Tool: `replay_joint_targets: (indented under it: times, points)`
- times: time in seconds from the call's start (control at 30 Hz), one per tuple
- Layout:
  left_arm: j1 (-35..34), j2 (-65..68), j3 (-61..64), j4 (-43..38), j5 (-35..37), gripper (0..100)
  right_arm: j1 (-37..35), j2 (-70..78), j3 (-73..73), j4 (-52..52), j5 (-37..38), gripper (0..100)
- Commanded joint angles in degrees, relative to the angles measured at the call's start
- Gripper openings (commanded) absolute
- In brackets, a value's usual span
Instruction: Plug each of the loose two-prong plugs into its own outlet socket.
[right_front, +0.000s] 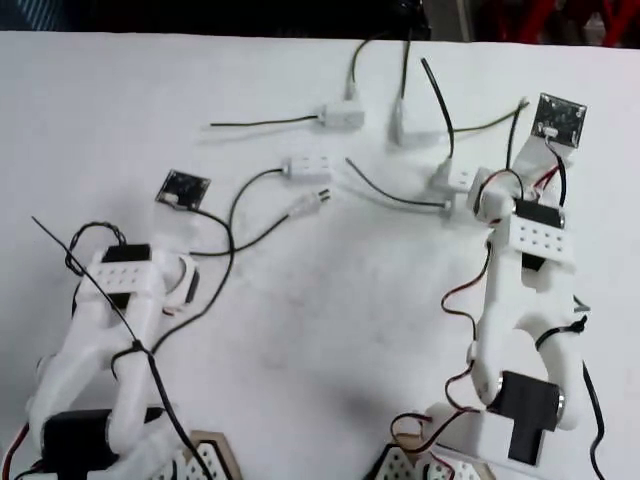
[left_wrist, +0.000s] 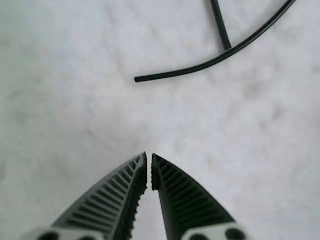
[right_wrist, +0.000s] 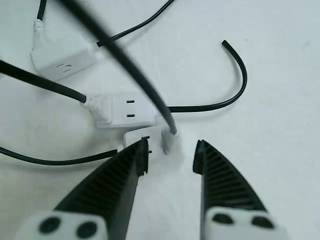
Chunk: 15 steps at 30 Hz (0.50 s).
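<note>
Several white outlet sockets lie at the table's far middle, among them one socket (right_front: 308, 167) with a loose two-prong plug (right_front: 312, 202) on a black cable just in front of it. My right gripper (right_front: 470, 200) (right_wrist: 171, 150) is open over another socket (right_front: 452, 178) (right_wrist: 127, 111), whose two slots face it. Another white socket (right_wrist: 132, 138) lies between that socket and one of the gripper's fingers (right_wrist: 135, 160), touching or nearly touching the finger. My left gripper (right_front: 185, 280) (left_wrist: 149, 159) is shut on nothing, low over bare table at the near left.
Two more sockets (right_front: 341, 116) (right_front: 398, 128) with black leads sit farther back. Black cable ends (left_wrist: 175, 75) cross the table ahead of the left gripper. A thick black cable (right_wrist: 125, 60) hangs across the right wrist view. Both arm bases stand at the near edge.
</note>
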Motion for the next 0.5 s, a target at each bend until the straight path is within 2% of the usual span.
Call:
replay_joint_targets:
  times: [0.0,0.27,0.47]
  points:
    - [-0.48,-2.42,0.26,-1.05,-0.62,4,-3.21,-8.22,-5.89,8.22,1.05,14.8]
    - [-0.57,-2.42,0.26,-1.05,-0.62,4,-21.41,-17.36,-7.56,23.87,16.79,14.8]
    - [-0.57,-2.42,0.26,-1.05,-0.62,4,-33.8,-14.73,-7.47,25.71,30.59,14.8]
